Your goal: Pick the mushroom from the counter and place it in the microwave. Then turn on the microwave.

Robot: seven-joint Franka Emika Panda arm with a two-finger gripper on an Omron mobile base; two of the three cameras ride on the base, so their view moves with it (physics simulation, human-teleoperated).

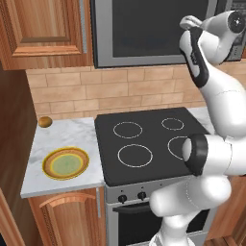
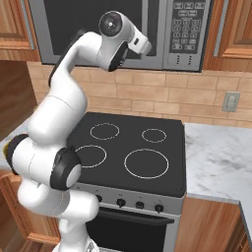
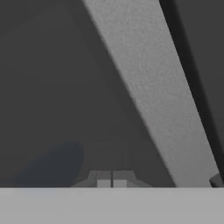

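My end effector (image 3: 111, 181) is pressed together, empty, right against the microwave (image 2: 106, 29) and its smooth dark glass door. I can spot the mushroom; the veined marble tabletop (image 1: 65, 137) carries a round yellow plate (image 1: 66, 163).

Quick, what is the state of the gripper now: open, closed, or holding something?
Gripper: closed, fingertips together, nothing seen between them; it is close against the microwave door.
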